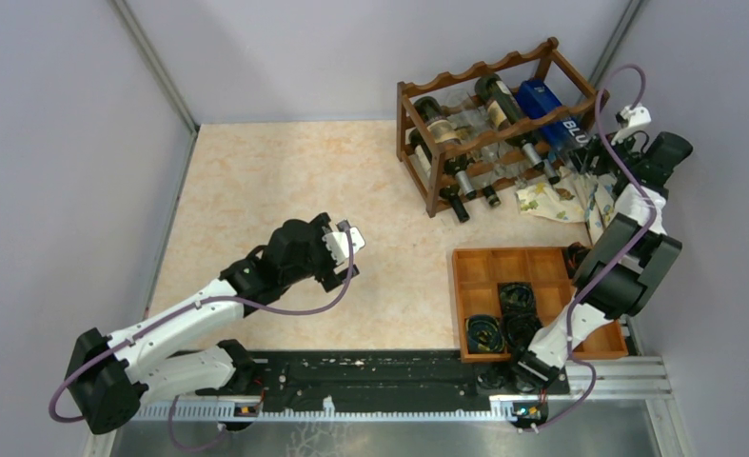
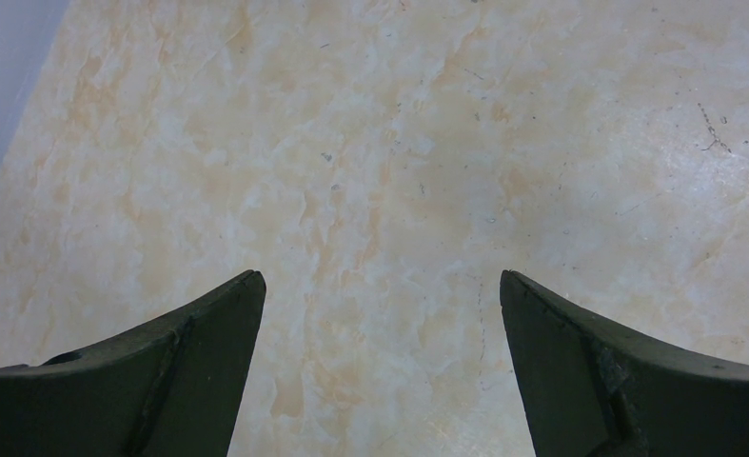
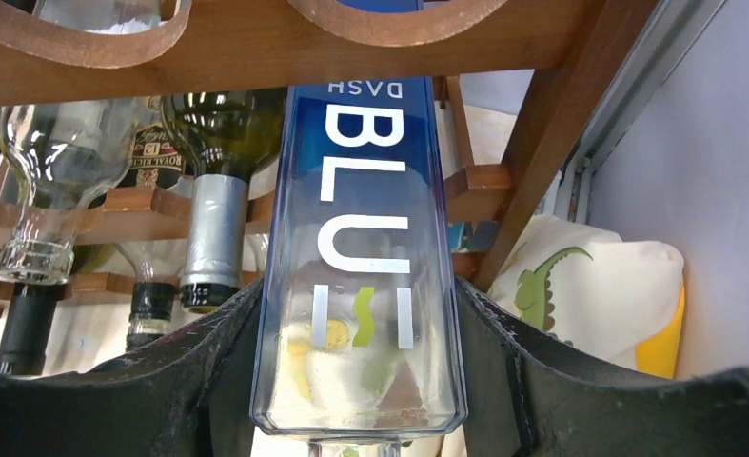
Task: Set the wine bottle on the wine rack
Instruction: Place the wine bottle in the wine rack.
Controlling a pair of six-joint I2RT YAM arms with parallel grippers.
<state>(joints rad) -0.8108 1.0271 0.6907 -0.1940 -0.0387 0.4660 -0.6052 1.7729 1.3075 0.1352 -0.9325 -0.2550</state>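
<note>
The wine rack (image 1: 475, 72), dark reddish-brown wood with scalloped rails, stands at the back right and holds several bottles. The wine bottle (image 1: 551, 112) is a clear blue square one with white letters. It lies in the rack's top tier at the right end, neck toward the right arm. My right gripper (image 1: 587, 148) is shut on its shoulder end. In the right wrist view both fingers (image 3: 208, 381) press the bottle (image 3: 361, 238) from the sides, under the rack rail (image 3: 256, 38). My left gripper (image 1: 344, 249) is open and empty over bare tabletop (image 2: 380, 286).
A flat wooden compartment tray (image 1: 489, 264) with coiled black cables lies at the front right, beside the right arm. A white cloth with dinosaur print (image 1: 551, 200) (image 3: 589, 286) lies next to the rack. The grey wall runs close on the right.
</note>
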